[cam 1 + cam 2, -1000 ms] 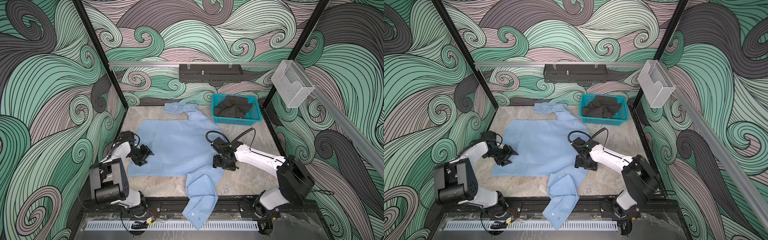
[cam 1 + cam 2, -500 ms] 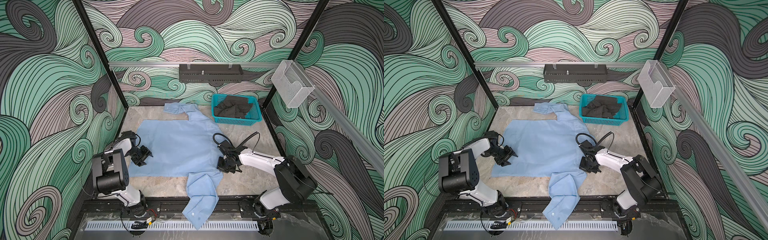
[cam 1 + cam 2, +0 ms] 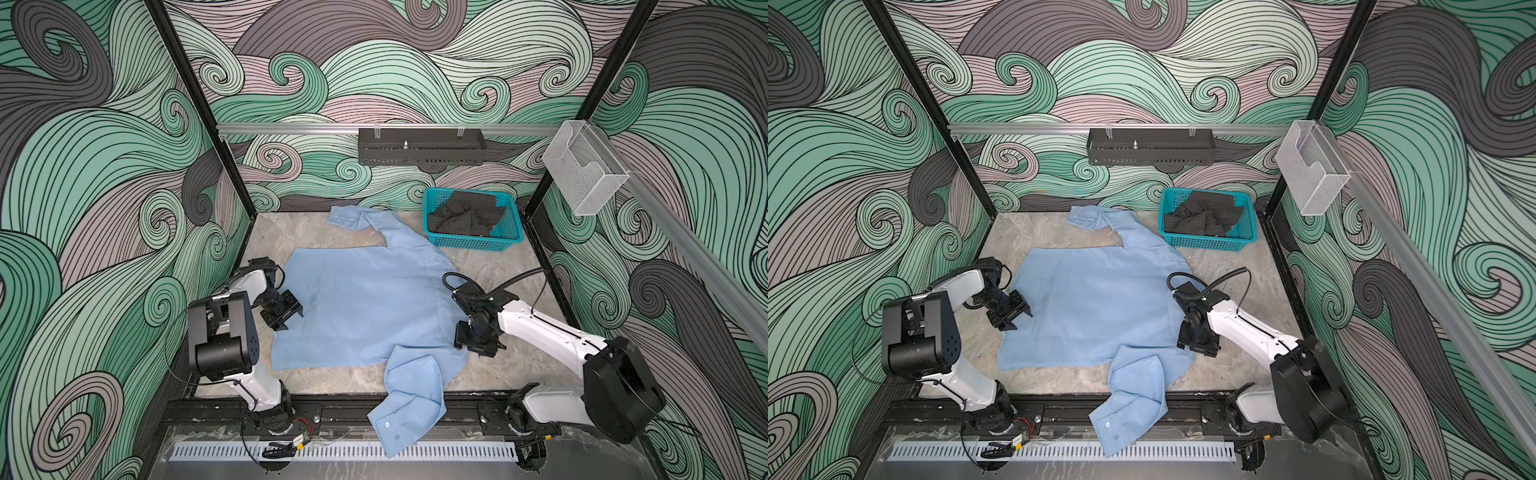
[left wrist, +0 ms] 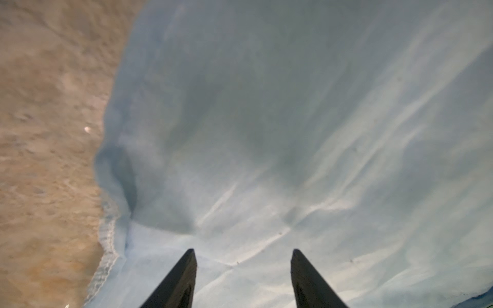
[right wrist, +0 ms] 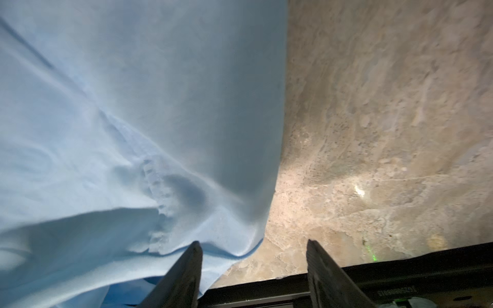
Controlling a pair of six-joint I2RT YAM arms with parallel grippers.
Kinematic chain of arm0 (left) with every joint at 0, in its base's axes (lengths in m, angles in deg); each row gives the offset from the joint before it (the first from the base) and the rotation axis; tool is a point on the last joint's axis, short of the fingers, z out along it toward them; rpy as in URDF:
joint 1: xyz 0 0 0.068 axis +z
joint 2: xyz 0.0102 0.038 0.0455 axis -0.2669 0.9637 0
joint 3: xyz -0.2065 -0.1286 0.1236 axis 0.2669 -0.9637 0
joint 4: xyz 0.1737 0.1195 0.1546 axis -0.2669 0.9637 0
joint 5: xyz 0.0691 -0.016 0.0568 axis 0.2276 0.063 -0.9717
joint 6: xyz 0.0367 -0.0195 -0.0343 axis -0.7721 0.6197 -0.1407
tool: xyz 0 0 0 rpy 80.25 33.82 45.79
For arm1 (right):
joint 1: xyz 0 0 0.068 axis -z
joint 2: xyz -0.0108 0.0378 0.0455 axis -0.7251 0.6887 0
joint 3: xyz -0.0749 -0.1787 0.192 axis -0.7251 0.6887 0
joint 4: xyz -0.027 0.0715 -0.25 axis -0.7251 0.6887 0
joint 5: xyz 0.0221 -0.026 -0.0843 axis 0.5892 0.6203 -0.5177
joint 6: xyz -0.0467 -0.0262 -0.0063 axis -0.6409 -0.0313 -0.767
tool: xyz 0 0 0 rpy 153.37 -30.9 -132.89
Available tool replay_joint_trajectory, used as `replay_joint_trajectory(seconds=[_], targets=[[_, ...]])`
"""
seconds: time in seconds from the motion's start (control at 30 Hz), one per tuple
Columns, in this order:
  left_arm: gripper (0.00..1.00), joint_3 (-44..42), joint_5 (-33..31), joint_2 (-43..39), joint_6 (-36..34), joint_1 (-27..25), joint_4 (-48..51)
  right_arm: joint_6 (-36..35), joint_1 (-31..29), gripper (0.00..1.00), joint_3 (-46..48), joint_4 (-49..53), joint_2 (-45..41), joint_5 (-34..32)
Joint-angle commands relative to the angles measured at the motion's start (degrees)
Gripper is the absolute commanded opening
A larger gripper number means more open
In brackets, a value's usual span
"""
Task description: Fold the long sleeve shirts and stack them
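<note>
The light blue shirt (image 3: 365, 307) lies spread flat mid-frame on the surface (image 3: 503, 266), with one sleeve (image 3: 409, 399) trailing over the bottom edge. The left gripper (image 4: 242, 256) sits at the shirt's left edge, jaws apart, holding nothing. The right gripper (image 5: 253, 248), at the lower right edge, is likewise parted and empty.

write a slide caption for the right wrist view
Open right gripper poised at the edge of the light blue shirt lying on the stone-patterned table.
</note>
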Motion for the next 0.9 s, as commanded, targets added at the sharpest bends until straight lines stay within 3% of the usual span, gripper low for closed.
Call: replay_joint_trajectory(seconds=[0.0,0.1,0.3,0.4,0.67,0.87], targets=[[0.62,4.98,0.25,-6.43,-0.5,-1.72,2.17,-3.41,0.13,0.68,-6.89,3.99,-3.8,-4.47],[0.63,10.06,-0.24,-4.7,-0.22,-3.07,2.95,-6.15,0.95,0.65,-13.26,2.68,0.15,-5.79],[0.62,17.47,1.27,9.27,1.08,-4.64,4.05,-11.08,5.91,0.45,-24.42,-5.43,18.26,-2.1],[0.62,18.66,1.18,13.39,1.74,-5.0,3.27,-12.43,8.13,0.41,-26.79,-9.18,24.82,-1.69],[0.62,19.43,0.16,18.39,0.75,-5.37,4.62,-11.44,15.04,0.39,-22.28,-13.05,30.96,2.12],[0.62,20.45,1.35,19.48,1.19,-8.92,4.44,-9.95,20.58,0.39,-17.74,-14.02,31.77,2.47]])
